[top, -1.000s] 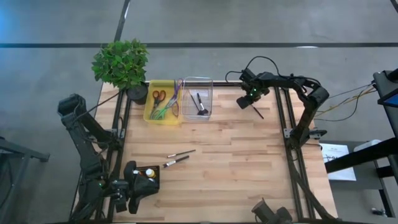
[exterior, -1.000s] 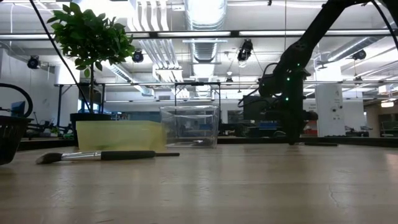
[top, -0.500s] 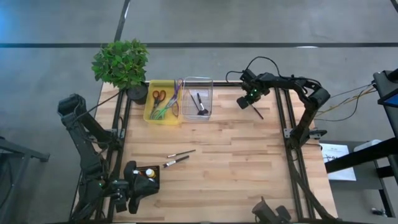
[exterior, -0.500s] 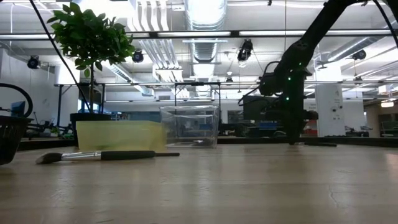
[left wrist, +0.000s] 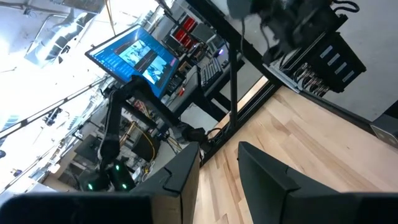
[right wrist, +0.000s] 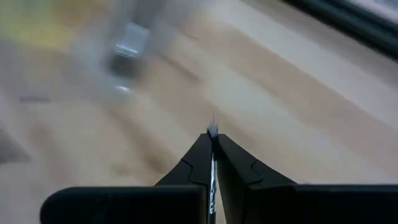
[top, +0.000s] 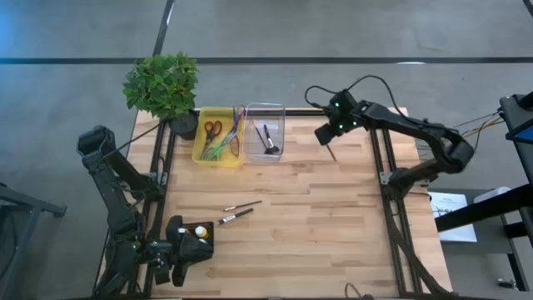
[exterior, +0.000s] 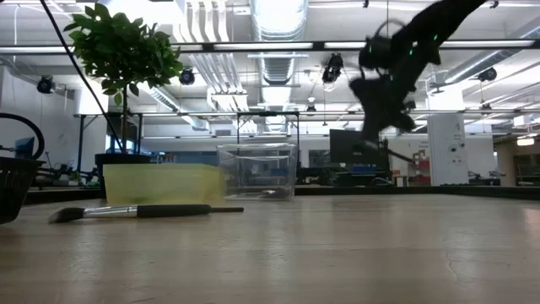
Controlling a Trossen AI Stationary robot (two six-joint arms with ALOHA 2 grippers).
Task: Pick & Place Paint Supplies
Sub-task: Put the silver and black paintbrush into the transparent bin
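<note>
**Right gripper lifts a thin brush beside the clear bin**

In the high view the right gripper [top: 327,133] sits in the upper middle of the frame, just right of the clear plastic bin [top: 265,132]. Its fingers [right wrist: 239,168] are pressed together on a thin paintbrush [top: 332,152], whose dark handle slants down from the tips toward the wooden table [top: 316,225]. The right wrist view shows the slim shaft pinched between the two dark fingers, its pale tip [right wrist: 213,129] poking just past them. In the low view the same gripper [exterior: 371,127] hangs in the upper right, well above the tabletop.

The clear bin holds a dark-handled brush [top: 267,138]. Touching its left side is a yellow bin [top: 218,135] with orange-handled scissors [top: 211,129] and other thin tools too small to tell apart. A potted plant [top: 163,86] stands at the upper left corner of the table.

Two more brushes [top: 241,211] lie near each other on the bare wood, lower left of centre. In the low view one of them [exterior: 139,211] lies flat at the left, in front of the yellow bin.

The left gripper [top: 185,265] waits at the lower left, beside a black tray [top: 191,237] with a yellow paint bottle [top: 200,231] in it. Its fingers [left wrist: 264,177] stand narrowly apart, with nothing between them.
</note>
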